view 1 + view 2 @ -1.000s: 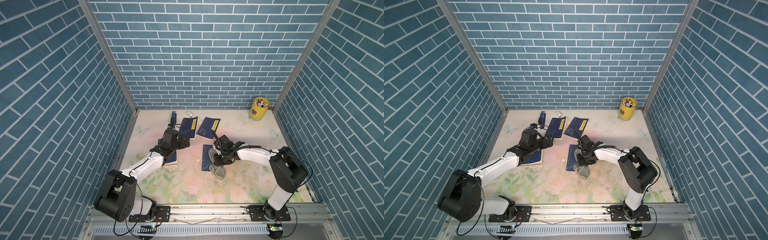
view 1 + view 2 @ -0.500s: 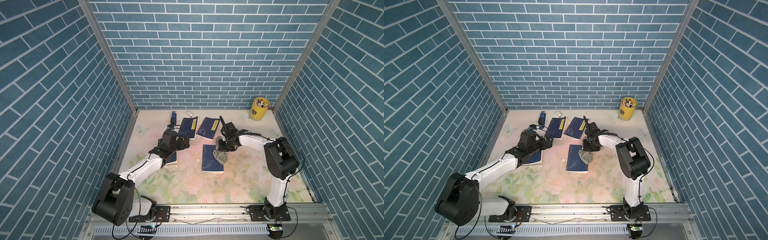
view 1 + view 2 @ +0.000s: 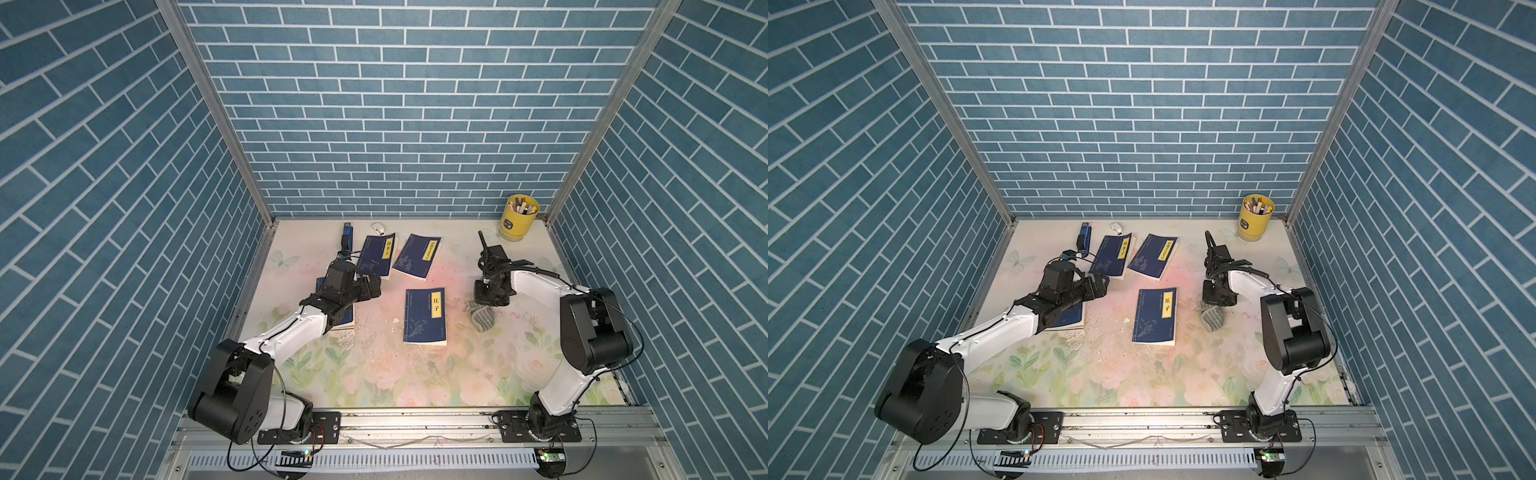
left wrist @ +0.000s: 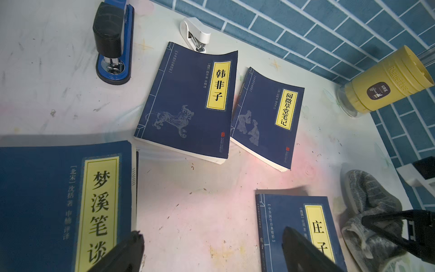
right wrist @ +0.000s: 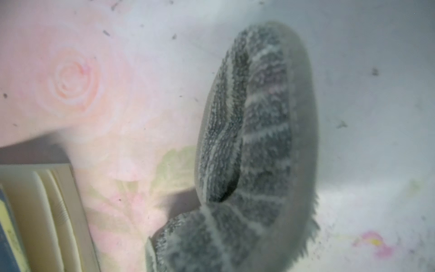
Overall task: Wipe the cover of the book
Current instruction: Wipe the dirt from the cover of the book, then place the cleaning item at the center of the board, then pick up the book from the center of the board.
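Observation:
The book (image 3: 425, 316) (image 3: 1155, 316), dark blue with a yellow title label, lies flat mid-table with its cover bare. Just right of it a grey striped cloth (image 3: 483, 321) (image 3: 1212, 319) rests on the table. My right gripper (image 3: 482, 302) (image 3: 1212, 302) points down onto the cloth's far end; its jaws are hidden there. The cloth (image 5: 254, 141) fills the right wrist view, the book's page edge (image 5: 47, 212) beside it. My left gripper (image 3: 372, 286) (image 4: 211, 245) hangs open and empty left of the book (image 4: 294, 230).
Two more blue books (image 3: 377, 255) (image 3: 417, 255) lie at the back, and another (image 3: 340, 316) sits under my left arm. A blue stapler (image 3: 346, 235) and a white one (image 3: 378, 227) are near the back wall. A yellow pen cup (image 3: 517, 218) stands back right.
My right arm has swung from over the book to its right, taking the cloth off the cover onto the table. The left arm has barely moved.

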### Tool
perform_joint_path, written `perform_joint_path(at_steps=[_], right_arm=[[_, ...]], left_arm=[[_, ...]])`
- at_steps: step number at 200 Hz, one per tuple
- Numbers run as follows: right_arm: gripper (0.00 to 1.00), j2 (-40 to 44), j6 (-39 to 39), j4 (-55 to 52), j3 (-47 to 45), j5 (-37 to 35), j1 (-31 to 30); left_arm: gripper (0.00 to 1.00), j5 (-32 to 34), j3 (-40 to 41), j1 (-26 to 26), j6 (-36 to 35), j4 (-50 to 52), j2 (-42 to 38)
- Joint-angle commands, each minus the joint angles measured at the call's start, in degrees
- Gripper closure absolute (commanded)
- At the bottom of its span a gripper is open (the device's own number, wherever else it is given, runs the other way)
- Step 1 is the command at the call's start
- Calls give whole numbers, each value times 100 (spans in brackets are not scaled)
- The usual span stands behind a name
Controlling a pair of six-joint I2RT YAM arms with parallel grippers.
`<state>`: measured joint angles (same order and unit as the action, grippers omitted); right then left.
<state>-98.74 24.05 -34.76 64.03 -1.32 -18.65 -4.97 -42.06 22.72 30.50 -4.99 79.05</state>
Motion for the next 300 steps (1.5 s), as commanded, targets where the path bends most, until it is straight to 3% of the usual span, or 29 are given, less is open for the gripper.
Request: perform_joint_path(at_steps=[1, 35, 66, 95, 108, 112, 166, 211, 252, 300], right_arm=[[63, 370, -112, -586, 169, -681, -51], [58, 766, -160, -804, 357, -1139, -397], [52, 640, -245, -903, 604, -986, -868], [50, 392, -191, -873, 620, -973, -904], [47, 390, -182, -813, 602, -925, -912], [42, 405, -182, -795, 587, -916, -912], [39, 656, -192, -506, 576, -55, -1275], [45, 287, 224, 56, 339, 608, -1896], [53, 66, 636, 394, -61, 615, -2194], [69, -74, 820, 497, -433, 607, -2224]], left_arm=[[3, -261, 49, -22, 43, -182, 158], [3, -388, 84, 72, 18, -289, 293], [4, -469, 58, 238, 1, -353, 502], [5, -487, 40, 395, 17, -358, 621], [5, -478, 66, 437, 24, -370, 633], [5, -479, 75, 442, 26, -378, 622], [5, -520, 171, 547, 110, -509, 755], [7, -707, 437, 685, 400, -952, 893], [9, -750, 635, 964, 602, -1141, 929], [11, -825, 682, 1246, 824, -1380, 1089]])
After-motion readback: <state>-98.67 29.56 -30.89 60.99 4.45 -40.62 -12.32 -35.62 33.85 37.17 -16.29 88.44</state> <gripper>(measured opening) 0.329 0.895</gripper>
